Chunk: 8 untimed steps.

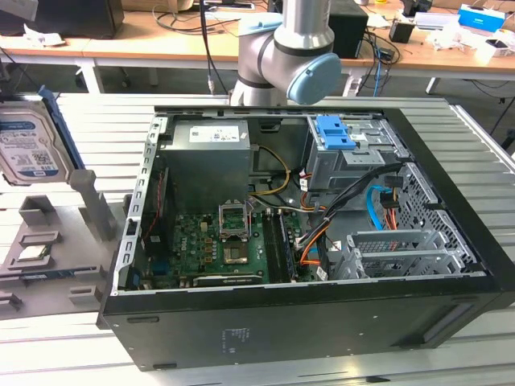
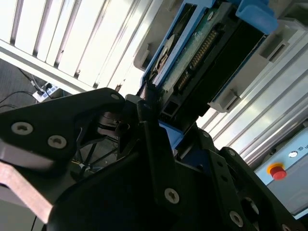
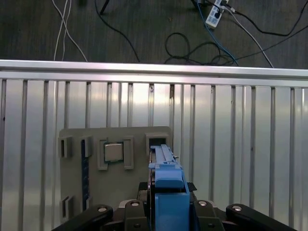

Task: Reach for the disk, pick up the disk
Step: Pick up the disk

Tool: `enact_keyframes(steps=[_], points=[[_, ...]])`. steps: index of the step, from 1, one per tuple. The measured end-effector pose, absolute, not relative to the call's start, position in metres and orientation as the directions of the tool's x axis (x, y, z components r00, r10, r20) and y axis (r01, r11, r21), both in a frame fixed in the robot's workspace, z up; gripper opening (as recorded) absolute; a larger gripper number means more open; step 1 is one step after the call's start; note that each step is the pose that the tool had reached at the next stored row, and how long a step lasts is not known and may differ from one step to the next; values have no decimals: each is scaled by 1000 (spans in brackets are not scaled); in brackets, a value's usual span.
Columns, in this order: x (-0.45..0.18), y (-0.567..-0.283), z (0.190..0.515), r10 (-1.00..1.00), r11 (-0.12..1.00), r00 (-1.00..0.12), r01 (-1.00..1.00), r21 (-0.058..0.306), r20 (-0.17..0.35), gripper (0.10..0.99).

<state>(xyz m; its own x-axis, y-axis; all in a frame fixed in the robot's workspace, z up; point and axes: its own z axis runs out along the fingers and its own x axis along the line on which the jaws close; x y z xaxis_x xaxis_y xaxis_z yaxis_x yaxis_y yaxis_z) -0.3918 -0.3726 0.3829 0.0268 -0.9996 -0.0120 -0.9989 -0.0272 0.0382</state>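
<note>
Silver with blue edging, the disk (image 1: 32,141) stands upright, label to the camera, at the exterior view's left, over the grey fixture (image 3: 115,190). My gripper (image 2: 168,127) pinches its bracket, long axis running straight out from my jaws.

Silver arm (image 1: 302,20), pale blue joint cap (image 1: 314,78), black screwed fingers (image 2: 156,159)

Wooden desk (image 1: 153,44), slatted metal table (image 1: 475,153), dark floor (image 3: 120,33) with cables (image 3: 192,45)

Bends at the grey, blue-capped elbow joint (image 1: 290,56) and holds the black gripper (image 3: 168,211) clamped on the blue edge of the disk (image 2: 202,53) in both wrist views
</note>
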Motion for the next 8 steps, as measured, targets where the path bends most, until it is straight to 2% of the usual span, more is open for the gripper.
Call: enact_keyframes(steps=[8], points=[[-391,-373,396,-1000,-27,27,-999,38,-12,369]])
